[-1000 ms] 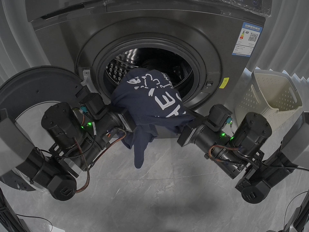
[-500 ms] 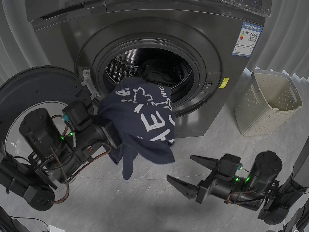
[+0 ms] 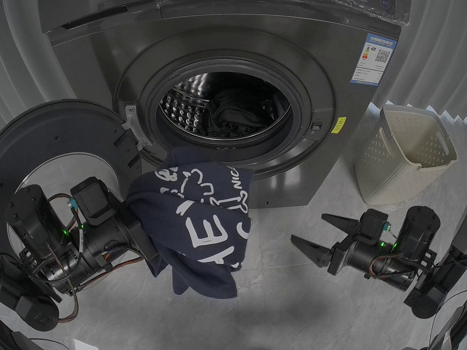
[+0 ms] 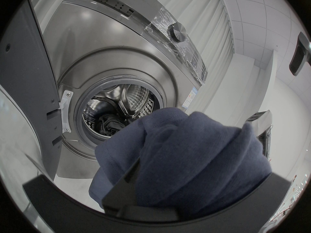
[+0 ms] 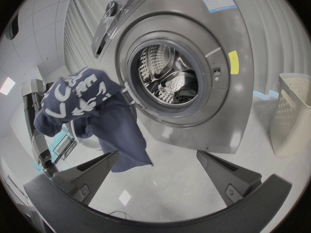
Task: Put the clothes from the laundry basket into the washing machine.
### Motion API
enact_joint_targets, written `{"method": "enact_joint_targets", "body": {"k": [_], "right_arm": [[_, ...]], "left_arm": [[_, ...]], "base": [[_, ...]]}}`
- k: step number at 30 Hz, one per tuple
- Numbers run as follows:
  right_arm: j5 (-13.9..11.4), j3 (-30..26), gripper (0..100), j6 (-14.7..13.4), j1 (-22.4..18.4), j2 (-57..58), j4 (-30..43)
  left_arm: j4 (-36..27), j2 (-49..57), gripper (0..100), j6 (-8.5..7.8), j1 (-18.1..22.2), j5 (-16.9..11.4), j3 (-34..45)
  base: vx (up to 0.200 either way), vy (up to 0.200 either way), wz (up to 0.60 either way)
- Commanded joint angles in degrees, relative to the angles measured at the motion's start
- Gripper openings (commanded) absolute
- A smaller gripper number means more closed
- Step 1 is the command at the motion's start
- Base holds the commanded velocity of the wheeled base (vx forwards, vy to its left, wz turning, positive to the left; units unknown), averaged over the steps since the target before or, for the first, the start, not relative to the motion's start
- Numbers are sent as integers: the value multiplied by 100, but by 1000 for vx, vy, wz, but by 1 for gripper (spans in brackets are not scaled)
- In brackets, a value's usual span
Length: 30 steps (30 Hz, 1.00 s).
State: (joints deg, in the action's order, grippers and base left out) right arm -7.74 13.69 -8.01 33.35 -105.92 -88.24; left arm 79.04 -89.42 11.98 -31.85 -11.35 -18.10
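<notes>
The navy T-shirt (image 3: 199, 219) is held clamped in the left gripper (image 4: 191, 185), hanging low in front of the washing machine (image 3: 311, 59), outside its open port. The right gripper (image 3: 308, 228) is spread wide, holding nothing, near the laundry basket (image 3: 413, 156). A dark garment (image 3: 233, 113) is noted in the drum.

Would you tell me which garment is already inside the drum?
The plain black garment, lying in the drum; the navy printed shirt hangs outside, from the left gripper.
</notes>
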Motion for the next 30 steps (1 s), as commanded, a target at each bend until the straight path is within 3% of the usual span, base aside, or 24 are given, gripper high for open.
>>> {"method": "enact_joint_targets", "body": {"k": [1, 13, 15, 20, 24, 30], "right_arm": [[-140, 169, 100, 45, -417, -51, -1], [-52, 398, 100, 107, -391, -157, -1], [80, 424, 100, 115, -356, -157, -1], [194, 389, 100, 124, -338, -157, -1], [229, 380, 100, 133, -312, -157, -1], [387, 371, 100, 124, -110, -174, -1]], "left_arm": [[32, 135, 0, 6, 197, -157, 105], [41, 118, 0, -65, 206, -113, 211], [50, 65, 0, -65, 162, -113, 211], [41, -23, 0, -73, 48, -104, 228], [59, -234, 0, -275, -31, 1, 246], [59, -243, 0, -284, -23, 10, 246]], "base": [[0, 0, 0], [0, 0, 0], [0, 0, 0], [200, 0, 0], [200, 0, 0], [200, 0, 0]]}}
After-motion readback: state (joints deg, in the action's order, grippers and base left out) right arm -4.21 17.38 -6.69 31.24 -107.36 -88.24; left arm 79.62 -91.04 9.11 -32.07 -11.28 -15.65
